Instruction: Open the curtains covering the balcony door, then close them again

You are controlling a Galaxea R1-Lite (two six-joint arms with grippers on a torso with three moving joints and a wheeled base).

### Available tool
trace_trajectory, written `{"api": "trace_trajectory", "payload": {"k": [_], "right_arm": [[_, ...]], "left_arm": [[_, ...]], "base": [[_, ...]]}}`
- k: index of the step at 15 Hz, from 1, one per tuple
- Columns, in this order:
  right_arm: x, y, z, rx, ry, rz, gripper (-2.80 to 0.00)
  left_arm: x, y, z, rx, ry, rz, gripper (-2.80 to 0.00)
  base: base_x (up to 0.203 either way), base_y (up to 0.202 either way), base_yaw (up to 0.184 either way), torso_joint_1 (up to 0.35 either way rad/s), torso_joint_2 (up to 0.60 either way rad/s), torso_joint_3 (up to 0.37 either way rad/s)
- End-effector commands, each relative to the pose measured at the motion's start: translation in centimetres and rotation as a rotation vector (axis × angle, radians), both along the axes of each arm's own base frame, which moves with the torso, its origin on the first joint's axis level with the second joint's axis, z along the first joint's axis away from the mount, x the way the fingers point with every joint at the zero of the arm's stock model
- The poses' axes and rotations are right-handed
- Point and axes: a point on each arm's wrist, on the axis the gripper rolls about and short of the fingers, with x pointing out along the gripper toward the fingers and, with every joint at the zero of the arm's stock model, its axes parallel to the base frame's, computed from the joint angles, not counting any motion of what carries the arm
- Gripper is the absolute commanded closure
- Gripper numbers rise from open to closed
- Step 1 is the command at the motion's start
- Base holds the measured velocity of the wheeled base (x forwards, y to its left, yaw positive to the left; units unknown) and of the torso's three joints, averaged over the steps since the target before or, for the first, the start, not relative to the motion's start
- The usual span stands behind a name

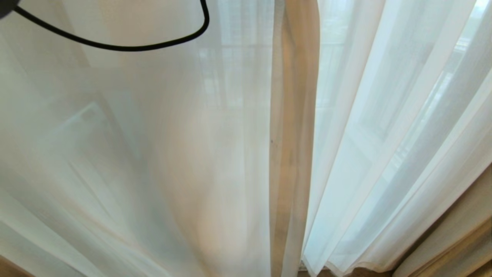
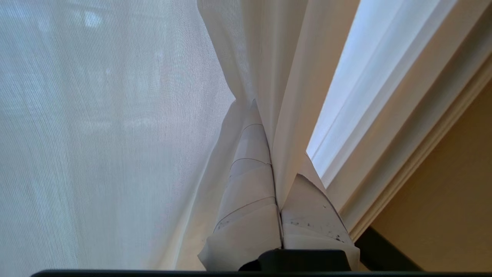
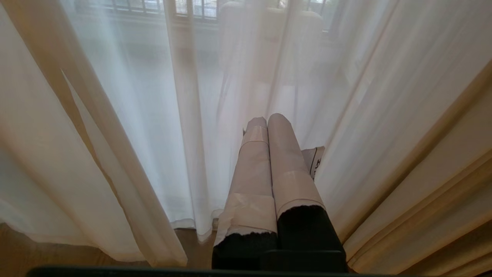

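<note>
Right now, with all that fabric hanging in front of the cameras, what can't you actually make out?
- Balcony door: every view shows only faint shapes through the sheer curtains.
- Left gripper: absent from the head view, which shows only a black cable; the left wrist view shows it shut on a curtain fold.
- Right gripper: shut, holding nothing; whether it touches fabric is unclear.

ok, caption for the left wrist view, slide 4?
Left gripper shut on a bunched fold of the sheer white curtain.
</note>
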Motion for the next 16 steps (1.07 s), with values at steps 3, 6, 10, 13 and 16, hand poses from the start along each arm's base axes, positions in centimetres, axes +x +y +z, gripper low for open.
{"api": "trace_trajectory", "payload": {"k": [3, 6, 10, 13, 16], "right_arm": [[0.0, 0.0, 0.0, 0.0, 0.002, 0.001, 0.0], [0.0, 0.0, 0.0, 0.0, 0.001, 0.001, 0.0], [0.0, 0.0, 0.0, 0.0, 0.002, 0.001, 0.0], [0.0, 0.0, 0.0, -0.002, 0.001, 0.001, 0.0], [0.0, 0.0, 0.0, 0.0, 0.002, 0.001, 0.0]], "left_arm": [[1.9, 0.8, -0.7, 0.012, 0.024, 0.099, 0.0], [3.4, 1.2, -1.2, 0.022, 0.04, 0.16, 0.0], [4.6, 1.5, -1.7, 0.033, 0.049, 0.189, 0.0], [5.2, 2.0, -1.8, 0.037, 0.05, 0.209, 0.0], [5.4, 2.4, -1.7, 0.034, 0.048, 0.223, 0.0]], "base": [[0.0, 0.0, 0.0, 0.0, 0.0, 0.0], [0.0, 0.0, 0.0, 0.0, 0.0, 0.0], [0.0, 0.0, 0.0, 0.0, 0.0, 0.0], [0.0, 0.0, 0.0, 0.0, 0.0, 0.0], [0.0, 0.0, 0.0, 0.0, 0.0, 0.0]]}}
